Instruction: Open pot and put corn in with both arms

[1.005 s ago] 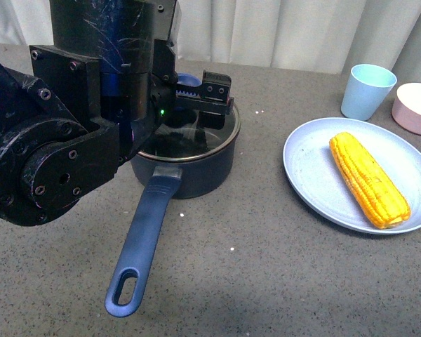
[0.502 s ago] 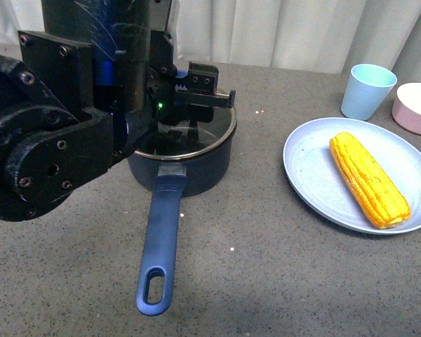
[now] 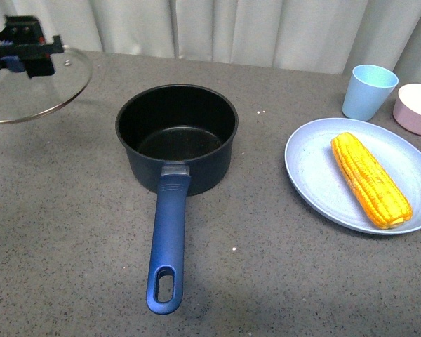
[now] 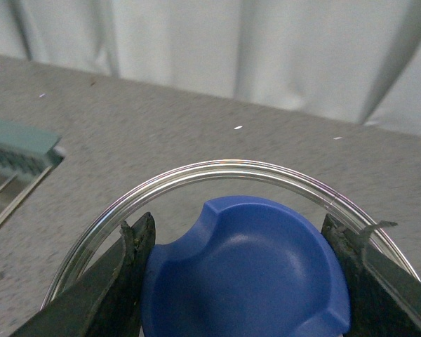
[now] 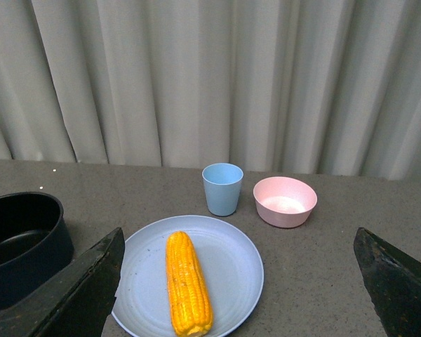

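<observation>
One step is judged done: the pot [image 3: 212, 167] is uncovered, mid-counter, its handle run toward the near edge, with nothing seen inside. The lid [image 3: 35, 98] is held over the far-left corner of the counter [image 3: 281, 274] by the left gripper [image 3: 22, 48], jaws clamped on the blue knob [image 4: 245, 270] from both sides. It appears to be clear of the surface. It is judged to be parked there so that the pot mouth is left free for the other arm, and bare counter is seen below it for a set-down. The corn [image 3: 370, 179] is laid on the plate [image 3: 314, 175] by the right edge, ungripped. The right gripper [image 5: 238, 235] is seen only in its own wrist view: jaws spread wide, nothing between them, well back from the plate and aimed at the cob. The cup [image 3: 368, 91] and bowl [image 3: 417, 109] are stood in the far-right corner just beyond the plate, so a near-side approach is judged cleaner. A strip of bare counter is left between plate and pot, so the carry path is unobstructed. The cob looks about as long as the pot is wide, so alignment across the diameter is advised.
</observation>
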Robot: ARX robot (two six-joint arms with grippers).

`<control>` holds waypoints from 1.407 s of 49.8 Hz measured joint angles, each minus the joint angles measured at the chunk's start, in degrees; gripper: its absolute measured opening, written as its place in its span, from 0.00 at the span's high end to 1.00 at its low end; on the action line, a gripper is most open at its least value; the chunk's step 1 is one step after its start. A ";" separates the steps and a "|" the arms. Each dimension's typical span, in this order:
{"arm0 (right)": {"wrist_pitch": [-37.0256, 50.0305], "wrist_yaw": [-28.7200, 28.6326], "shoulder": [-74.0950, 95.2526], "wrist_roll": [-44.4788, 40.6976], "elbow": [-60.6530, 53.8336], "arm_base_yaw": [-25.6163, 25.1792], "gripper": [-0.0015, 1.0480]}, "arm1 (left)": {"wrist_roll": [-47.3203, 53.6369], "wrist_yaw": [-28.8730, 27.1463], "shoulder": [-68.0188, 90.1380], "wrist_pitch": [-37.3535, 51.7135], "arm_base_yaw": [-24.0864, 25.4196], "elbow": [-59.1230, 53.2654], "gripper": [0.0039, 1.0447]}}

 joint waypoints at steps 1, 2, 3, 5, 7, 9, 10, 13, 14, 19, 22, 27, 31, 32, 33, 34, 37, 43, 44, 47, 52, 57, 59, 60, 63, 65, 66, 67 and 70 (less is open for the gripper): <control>-0.02 0.02 0.00 0.00 0.00 0.00 0.09 | 0.26 0.07 0.87 0.00 1.09 0.00 0.39; 0.00 0.00 0.00 0.00 0.00 0.00 0.09 | 0.50 0.07 1.46 0.00 1.66 0.00 0.39; -0.02 0.02 0.00 0.00 0.00 0.00 0.09 | 0.76 0.07 2.38 0.07 2.25 0.00 0.39; -0.02 0.00 0.00 0.00 0.00 0.00 0.09 | 0.92 0.48 3.89 0.37 2.80 0.00 0.39; -0.02 0.00 0.00 0.00 0.00 0.00 0.09 | 0.85 0.57 4.66 0.28 2.91 0.00 0.39; -0.02 0.00 0.00 0.00 0.00 0.00 0.09 | 0.92 1.05 5.64 0.33 2.91 0.00 0.39; 0.00 0.00 0.00 0.00 0.00 0.00 0.09 | 1.01 1.36 6.49 0.74 2.91 0.00 0.39; -0.02 0.02 0.00 0.00 0.00 0.00 0.09 | 0.90 1.73 8.02 0.74 2.82 0.00 0.39; -0.02 0.02 0.02 0.00 0.00 0.00 0.09 | 0.98 1.73 8.57 0.76 2.75 0.00 0.39; 0.00 0.02 0.00 0.00 0.00 0.00 0.09 | 0.70 2.01 10.36 0.70 2.58 0.02 0.39; -0.02 0.00 0.00 0.00 0.00 0.00 0.09 | 0.72 2.40 11.32 0.79 2.58 0.00 0.39; 0.00 0.00 0.00 0.00 0.00 0.00 0.09 | 0.90 2.82 12.17 0.70 2.43 0.00 0.39; 0.00 0.00 0.00 0.00 0.00 0.00 0.09 | 1.18 4.13 12.37 0.00 2.21 0.00 0.39; -0.02 0.00 0.00 0.00 0.00 0.00 0.09 | 1.33 4.35 12.46 0.00 2.10 0.00 0.39; -0.02 0.00 0.00 0.00 0.00 0.00 0.09 | 1.33 4.39 12.52 0.00 2.03 0.00 0.39; 0.00 0.00 0.00 0.00 0.00 0.00 0.09 | 1.33 4.39 12.55 0.00 1.97 0.00 0.39; -0.02 0.00 0.00 0.00 0.00 0.00 0.09 | 1.33 4.46 12.57 0.00 1.68 0.00 0.36; -0.02 0.00 0.00 0.00 0.00 0.00 0.09 | 1.46 4.61 12.35 0.00 1.60 0.00 0.14; 0.00 0.00 0.00 0.00 0.00 0.00 0.09 | 1.44 4.66 12.26 -0.04 1.62 -0.02 0.10; -0.02 0.00 0.00 0.00 0.00 0.00 0.09 | 1.40 4.79 11.67 -0.37 1.66 -0.13 0.04; 0.00 0.00 0.00 0.00 0.00 0.00 0.09 | 1.07 5.01 9.35 -1.18 1.68 -1.03 0.06; -0.02 0.00 0.00 0.00 0.00 0.00 0.09 | 1.66 6.03 4.70 -0.42 1.81 -3.87 0.06; -0.02 0.00 0.00 0.00 0.00 0.00 0.09 | 1.70 6.91 2.71 0.00 1.95 -5.11 0.06; -0.02 0.00 0.00 0.00 0.00 0.00 0.09 | 1.88 7.41 1.29 0.09 2.01 -5.95 0.06; -0.02 0.00 0.00 0.00 0.00 0.00 0.09 | 2.32 8.26 -2.32 0.74 2.34 -8.28 0.06; 0.00 0.00 0.00 0.00 0.00 0.00 0.09 | 2.49 8.79 -4.59 0.74 2.62 -9.75 0.06; 0.00 0.00 0.00 0.00 0.00 0.00 0.09 | 2.49 8.96 -6.14 0.74 2.80 -10.75 0.06; 0.00 0.00 0.00 0.00 0.00 0.00 0.09 | 2.51 9.03 -7.67 0.74 3.02 -11.78 0.06; 0.00 0.00 0.00 0.00 0.00 0.00 0.09 | 2.95 9.07 -10.73 0.22 3.41 -13.84 0.06</control>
